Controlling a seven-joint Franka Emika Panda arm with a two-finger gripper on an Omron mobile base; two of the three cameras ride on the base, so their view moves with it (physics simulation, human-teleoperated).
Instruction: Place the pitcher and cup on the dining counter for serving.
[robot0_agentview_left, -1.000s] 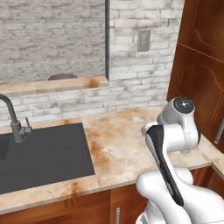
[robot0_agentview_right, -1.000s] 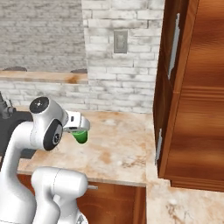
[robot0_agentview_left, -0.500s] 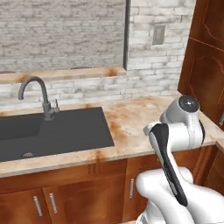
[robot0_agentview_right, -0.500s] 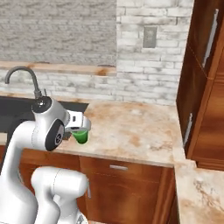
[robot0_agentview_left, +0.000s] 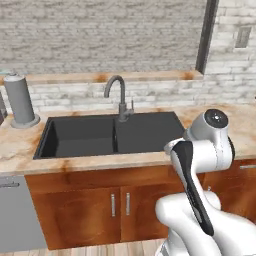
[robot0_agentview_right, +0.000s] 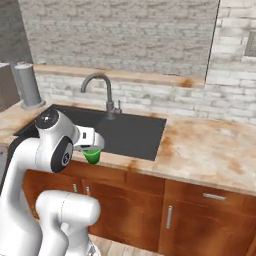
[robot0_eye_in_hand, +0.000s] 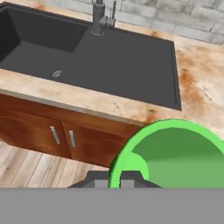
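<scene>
My gripper (robot0_agentview_right: 92, 149) is shut on the cup (robot0_agentview_right: 91, 156), a small bright green cup held by its rim in front of the sink counter's front edge. In the hand view the cup (robot0_eye_in_hand: 174, 154) is at the lower right, its open mouth facing the camera, and my gripper (robot0_eye_in_hand: 116, 178) pinches its near rim. The cup hangs over the wooden cabinet fronts, just short of the counter. The pitcher is out of view. The raised beige, rust-stained ledge behind the sink appears to be the dining counter (robot0_agentview_left: 125, 77).
A black sink (robot0_agentview_left: 110, 132) with a curved grey faucet (robot0_agentview_left: 120, 96) is set in the stone counter straight ahead. A grey cylindrical canister (robot0_agentview_left: 20, 100) stands at the counter's left end. Wooden cabinet doors (robot0_agentview_left: 100, 205) lie below. Bare counter (robot0_agentview_right: 210, 150) stretches to the right.
The whole picture has shifted: the base has driven left along the counter, so the sink now sits in the middle. The cup stays in my shut gripper.
</scene>
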